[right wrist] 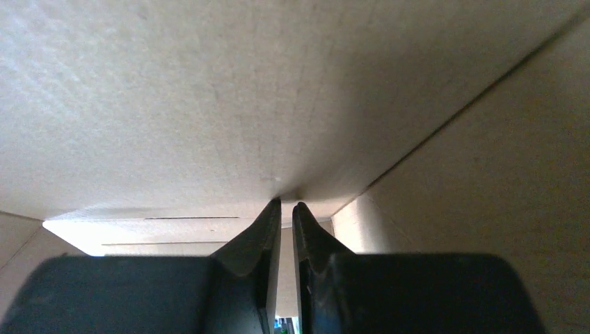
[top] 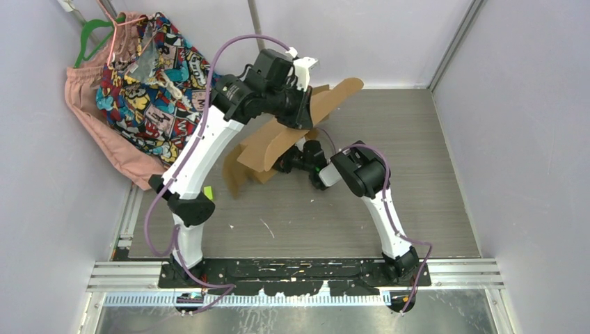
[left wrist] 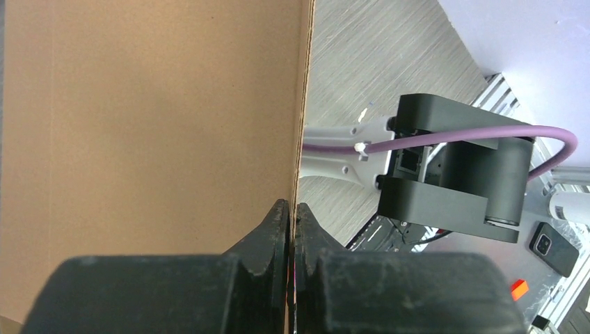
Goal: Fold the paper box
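Left wrist: paper box (left wrist: 139, 125) in gripper (left wrist: 293, 211)

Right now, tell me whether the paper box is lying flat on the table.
No, the paper box is tilted up, its edge pinched in the left jaws.

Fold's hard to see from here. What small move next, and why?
Probably have the left fingers swing their pinched panel slowly about the crease. They grip an edge of the paper box, which is tilted up from the table; the right fingers, nearly closed, sit at a crease underneath.
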You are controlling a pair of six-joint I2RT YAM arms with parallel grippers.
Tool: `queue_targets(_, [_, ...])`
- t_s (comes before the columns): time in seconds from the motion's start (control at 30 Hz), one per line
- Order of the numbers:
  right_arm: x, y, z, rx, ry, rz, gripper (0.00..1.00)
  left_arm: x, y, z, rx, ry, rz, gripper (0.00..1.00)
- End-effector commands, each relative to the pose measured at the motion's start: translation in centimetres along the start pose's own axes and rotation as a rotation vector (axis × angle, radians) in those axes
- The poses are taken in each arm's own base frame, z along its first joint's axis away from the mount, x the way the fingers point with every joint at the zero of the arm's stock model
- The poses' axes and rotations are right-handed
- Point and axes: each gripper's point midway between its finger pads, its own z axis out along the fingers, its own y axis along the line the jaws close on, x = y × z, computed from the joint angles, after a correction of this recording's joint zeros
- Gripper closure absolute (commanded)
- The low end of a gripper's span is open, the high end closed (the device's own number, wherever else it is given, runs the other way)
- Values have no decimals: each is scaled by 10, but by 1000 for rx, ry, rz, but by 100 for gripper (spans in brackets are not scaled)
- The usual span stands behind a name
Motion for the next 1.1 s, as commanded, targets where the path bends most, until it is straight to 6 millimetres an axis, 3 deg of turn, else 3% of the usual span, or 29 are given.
queue_targets(0.0, [1, 18, -11, -38, -11, -38, 82, 0, -1, -1, 11, -13, 6, 96])
queue_targets(0.3, [20, -6, -57, -2, -9, -39, 82, 24, -19, 18, 18, 49, 33, 96])
queue_targets(0.53, [14, -16, -64, 8, -34, -16, 82, 26, -43, 21, 50, 50, 53, 96])
queue_targets(0.9, [-14, -15, -118, 20, -145, -7, 81, 38, -57, 28, 47, 78, 78, 96])
queue_targets(1.07, [-17, -30, -123, 58, -154, 18, 82, 42, -69, 31, 68, 81, 86, 96])
